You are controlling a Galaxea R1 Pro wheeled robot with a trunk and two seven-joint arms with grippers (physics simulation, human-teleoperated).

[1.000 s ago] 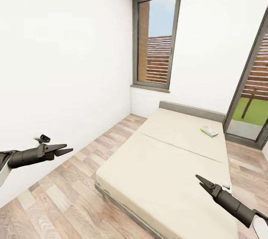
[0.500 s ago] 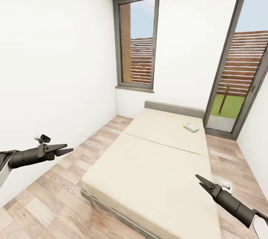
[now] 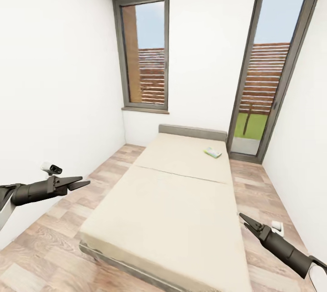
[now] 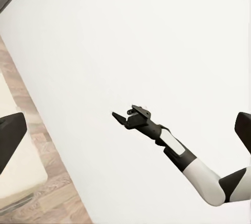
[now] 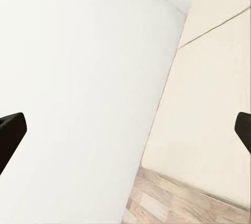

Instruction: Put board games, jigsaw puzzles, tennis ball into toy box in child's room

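The bed (image 3: 181,201), a wide cream mattress with a seam and a grey headboard, fills the middle of the head view. One board game (image 3: 212,152), a small pale flat box with green print, lies on the mattress near the headboard at its right side. My left gripper (image 3: 85,180) hangs open over the floor to the left of the bed. My right gripper (image 3: 242,219) is open over the floor just to the right of the bed. The left wrist view shows the right gripper (image 4: 123,116) against the white wall. In the right wrist view the mattress (image 5: 214,103) appears between my open fingers (image 5: 10,132).
A white wall (image 3: 54,78) runs along the left, with a strip of wood floor (image 3: 68,219) between it and the bed. A tall window (image 3: 145,55) and a glass door (image 3: 263,78) stand behind the headboard. Another white wall (image 3: 304,146) closes the right side.
The whole picture has shifted as the camera moved: the bed now sits more centred and the glass door shows in full. Both arms keep the same pose, and the box on the bed lies where it was.
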